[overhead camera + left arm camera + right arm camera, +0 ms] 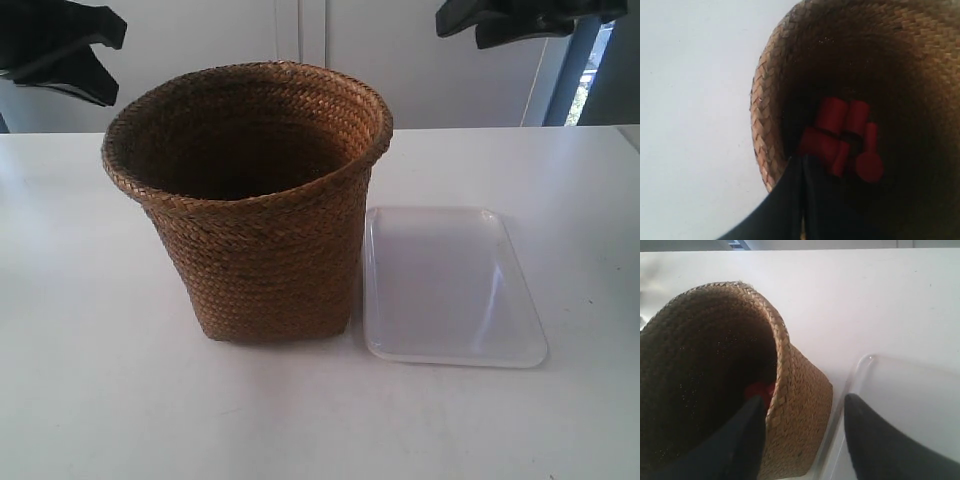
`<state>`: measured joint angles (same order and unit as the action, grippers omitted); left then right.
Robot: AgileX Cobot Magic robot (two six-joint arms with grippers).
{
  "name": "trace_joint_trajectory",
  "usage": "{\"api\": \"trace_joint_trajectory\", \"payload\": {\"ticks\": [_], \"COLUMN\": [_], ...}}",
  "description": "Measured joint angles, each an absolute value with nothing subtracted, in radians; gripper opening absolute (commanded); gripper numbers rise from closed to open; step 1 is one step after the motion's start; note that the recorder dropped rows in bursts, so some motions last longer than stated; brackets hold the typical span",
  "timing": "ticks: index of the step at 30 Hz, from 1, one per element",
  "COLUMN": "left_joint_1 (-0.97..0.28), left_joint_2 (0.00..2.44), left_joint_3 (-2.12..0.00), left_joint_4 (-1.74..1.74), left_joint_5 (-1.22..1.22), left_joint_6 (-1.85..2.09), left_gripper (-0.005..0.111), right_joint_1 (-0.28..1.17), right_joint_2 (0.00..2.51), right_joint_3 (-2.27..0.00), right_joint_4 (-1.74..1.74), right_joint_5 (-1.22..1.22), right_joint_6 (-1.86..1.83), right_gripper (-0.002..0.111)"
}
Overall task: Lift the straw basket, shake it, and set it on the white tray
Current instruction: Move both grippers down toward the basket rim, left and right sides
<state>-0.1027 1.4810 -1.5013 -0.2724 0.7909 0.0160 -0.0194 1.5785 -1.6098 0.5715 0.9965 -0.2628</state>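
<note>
One basket [255, 250] stands upright on the white table [100, 400]. One tray [450, 285] lies flat just beside it, so close that I cannot tell if they touch. The tray has nothing in it.

The basket is not on the tray. Its wide round top is open.

Inside the basket, at the bottom, is a little pile of red pieces [842, 137]. They look like short round sticks. I count at least five, but they lie on each other, so the count is not sure.

Two dark arms show high up, one at the exterior view's left [60, 50] and one at the exterior view's right [520, 18]. Neither touches the basket.

The left gripper [802, 160] hangs just outside the basket's rim. Its two fingers are close together with only a thin slit between them, and they hold nothing.

The right gripper [804, 399] is spread wide and holds nothing. One finger [740, 440] is seen over the basket's inside, the other over the tray.
</note>
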Motion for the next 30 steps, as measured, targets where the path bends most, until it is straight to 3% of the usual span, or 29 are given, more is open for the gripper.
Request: {"api": "trace_joint_trajectory", "payload": {"ticks": [5, 9, 13, 19, 30], "left_joint_1": [-0.082, -0.045, -0.036, -0.036, -0.034], "left_joint_2": [1.536, 1.556, 1.58, 1.589, 1.61], "left_joint_3": [-1.567, -1.571, -1.572, -1.574, -1.579], "left_joint_4": [-0.217, -0.205, -0.205, -0.226, -0.264], "left_joint_5": [0.845, 0.888, 0.918, 0.935, 0.926], "left_joint_6": [0.009, 0.009, 0.009, 0.009, 0.009], "left_gripper": [0.02, 0.04, 0.05, 0.05, 0.05], "right_joint_1": [-0.019, -0.019, 0.012, 0.039, 0.039], "right_joint_2": [1.589, 1.596, 1.641, 1.676, 1.754], "right_joint_3": [-1.612, -1.612, -1.614, -1.618, -1.618], "right_joint_4": [0.572, 0.621, 0.649, 0.732, 0.746], "right_joint_5": [0.969, 0.971, 1.022, 0.938, 1.038], "right_joint_6": [-0.243, -0.231, -0.229, -0.229, -0.239], "right_gripper": [0.053, 0.066, 0.066, 0.067, 0.071]}}
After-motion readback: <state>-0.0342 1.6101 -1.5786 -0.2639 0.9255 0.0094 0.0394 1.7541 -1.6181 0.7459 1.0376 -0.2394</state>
